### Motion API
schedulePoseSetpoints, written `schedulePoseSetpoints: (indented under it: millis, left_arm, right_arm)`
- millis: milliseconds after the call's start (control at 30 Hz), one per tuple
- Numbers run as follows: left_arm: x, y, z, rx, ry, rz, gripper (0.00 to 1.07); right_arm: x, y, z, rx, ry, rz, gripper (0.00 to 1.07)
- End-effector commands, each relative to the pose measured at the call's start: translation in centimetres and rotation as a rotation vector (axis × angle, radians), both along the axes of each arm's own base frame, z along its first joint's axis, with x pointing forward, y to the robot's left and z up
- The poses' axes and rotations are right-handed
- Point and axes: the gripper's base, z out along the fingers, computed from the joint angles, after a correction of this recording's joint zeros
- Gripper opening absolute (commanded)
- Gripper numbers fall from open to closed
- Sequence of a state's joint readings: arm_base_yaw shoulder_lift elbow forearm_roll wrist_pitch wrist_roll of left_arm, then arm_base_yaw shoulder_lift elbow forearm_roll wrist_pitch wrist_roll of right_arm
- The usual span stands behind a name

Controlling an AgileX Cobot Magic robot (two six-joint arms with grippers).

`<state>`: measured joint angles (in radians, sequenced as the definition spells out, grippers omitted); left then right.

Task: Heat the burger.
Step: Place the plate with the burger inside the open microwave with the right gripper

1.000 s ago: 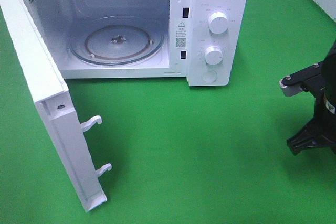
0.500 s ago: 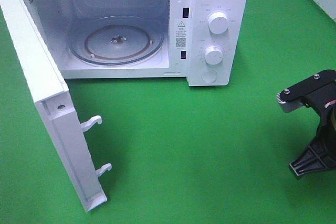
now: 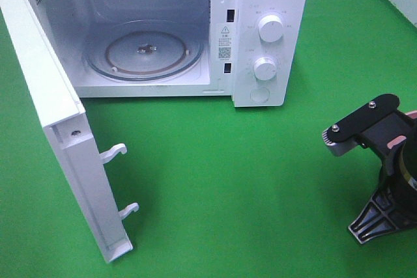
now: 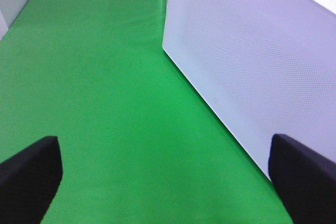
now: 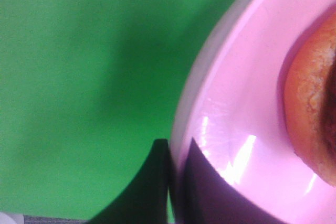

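Note:
The burger (image 5: 314,103) lies on a pink plate (image 5: 236,103); only the edge of its brown bun shows in the right wrist view. My right gripper (image 5: 173,182) is shut on the plate's rim, one finger above it and one below. In the exterior high view the right arm (image 3: 384,174) stands at the right edge over the green cloth, with slivers of the pink plate (image 3: 395,141) showing under it and the burger hidden. My left gripper (image 4: 168,182) is open and holds nothing, beside the outer face of the microwave door (image 4: 252,66).
The white microwave (image 3: 267,4) stands at the back with its door (image 3: 58,128) swung wide open to the left. Its glass turntable (image 3: 144,56) has nothing on it. Two knobs (image 3: 270,28) sit on the right panel. Green cloth (image 3: 228,180) covers the table.
The right arm has moved left and toward the front edge with the plate in its grip; pink slivers of the plate now show under it. The microwave and left gripper have not moved.

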<state>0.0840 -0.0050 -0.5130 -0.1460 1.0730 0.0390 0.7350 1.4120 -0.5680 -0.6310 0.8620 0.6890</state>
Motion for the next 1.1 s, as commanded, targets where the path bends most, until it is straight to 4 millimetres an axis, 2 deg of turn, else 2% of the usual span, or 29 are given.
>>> schedulePoseSetpoints:
  millis: [33, 733, 1100]
  left_arm:
    - [-0.2, 0.0, 0.1, 0.002, -0.024, 0.002, 1.0]
    - [-0.2, 0.0, 0.1, 0.002, -0.024, 0.002, 1.0]
    - [-0.2, 0.0, 0.1, 0.002, -0.024, 0.002, 1.0]
  right_arm:
    - [-0.3, 0.0, 0.4, -0.053, -0.017, 0.027, 0.0]
    - [-3.6, 3.7, 0.8, -0.085, -0.02, 0.298, 0.0]
    - [-5.0, 5.0, 0.8, -0.097, -0.012, 0.431, 0.0]
